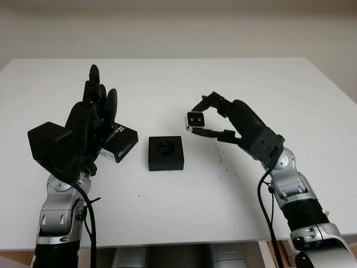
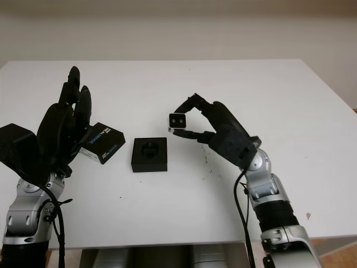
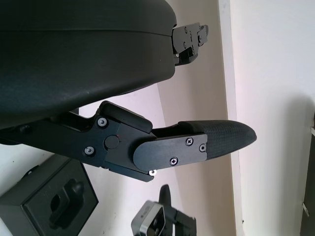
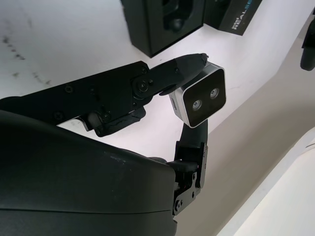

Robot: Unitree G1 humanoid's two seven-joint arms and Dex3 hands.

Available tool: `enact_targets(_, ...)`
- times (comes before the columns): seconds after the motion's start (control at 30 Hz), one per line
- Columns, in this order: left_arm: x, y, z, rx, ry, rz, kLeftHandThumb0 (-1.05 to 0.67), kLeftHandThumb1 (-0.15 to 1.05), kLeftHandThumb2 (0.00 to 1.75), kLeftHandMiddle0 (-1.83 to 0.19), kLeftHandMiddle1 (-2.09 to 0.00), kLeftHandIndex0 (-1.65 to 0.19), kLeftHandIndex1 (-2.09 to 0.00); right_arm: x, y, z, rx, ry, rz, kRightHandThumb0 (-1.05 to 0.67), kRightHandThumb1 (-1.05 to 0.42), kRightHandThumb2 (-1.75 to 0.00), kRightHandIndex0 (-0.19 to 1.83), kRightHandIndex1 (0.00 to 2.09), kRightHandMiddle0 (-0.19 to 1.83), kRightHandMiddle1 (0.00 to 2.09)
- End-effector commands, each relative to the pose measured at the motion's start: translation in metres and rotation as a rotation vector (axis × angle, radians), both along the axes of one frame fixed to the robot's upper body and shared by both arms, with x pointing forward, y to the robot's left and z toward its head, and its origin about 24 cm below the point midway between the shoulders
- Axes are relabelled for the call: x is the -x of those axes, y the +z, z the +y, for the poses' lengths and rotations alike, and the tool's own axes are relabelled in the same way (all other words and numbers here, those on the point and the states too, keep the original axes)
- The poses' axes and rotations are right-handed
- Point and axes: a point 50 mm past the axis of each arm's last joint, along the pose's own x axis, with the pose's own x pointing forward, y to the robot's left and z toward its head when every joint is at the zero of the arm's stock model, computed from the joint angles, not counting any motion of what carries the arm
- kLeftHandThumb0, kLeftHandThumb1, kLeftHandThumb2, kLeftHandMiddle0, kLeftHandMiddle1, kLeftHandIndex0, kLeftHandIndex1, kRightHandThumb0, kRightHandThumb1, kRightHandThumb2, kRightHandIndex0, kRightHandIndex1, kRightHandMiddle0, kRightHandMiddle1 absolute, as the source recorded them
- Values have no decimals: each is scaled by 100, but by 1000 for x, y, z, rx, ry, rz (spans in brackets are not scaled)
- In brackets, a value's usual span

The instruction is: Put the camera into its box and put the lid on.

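Camera (image 1: 195, 119), small and silver-edged, pinched between the fingers (image 4: 189, 66) of the right hand (image 1: 209, 116), held above the white bench (image 1: 251, 84) just right of the open black box (image 1: 165, 153); lid (image 1: 118, 142) lies left of the box, beside the raised, open left hand (image 1: 92, 120), which holds nothing

The camera (image 4: 202, 98) has a brushed silvery metal shell with a glossy dark face, the box (image 1: 166, 153) looks matt black, the bench (image 1: 223, 84) smooth matt white, and the right hand (image 4: 147, 93) matt black plastic.
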Motion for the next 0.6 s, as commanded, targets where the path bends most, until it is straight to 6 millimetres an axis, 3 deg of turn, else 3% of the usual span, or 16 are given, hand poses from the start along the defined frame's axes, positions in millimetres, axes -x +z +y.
enact_targets(0.0,0,2,-1,10,-2,-10,-76,105,57,19,0,19,0,-7,8,12,-28,17,-15,-53,-103,-6,21,6,40,142)
enact_targets(0.3,2,1,-1,6,-2,-5,-77,105,57,19,0,19,0,-12,-11,39,-95,30,36,-51,-102,-5,20,5,38,150)
enact_targets(0.57,2,1,-1,15,4,-1,-77,105,56,19,0,19,0,-2,-33,55,-100,55,74,-52,-102,-5,19,5,39,157)
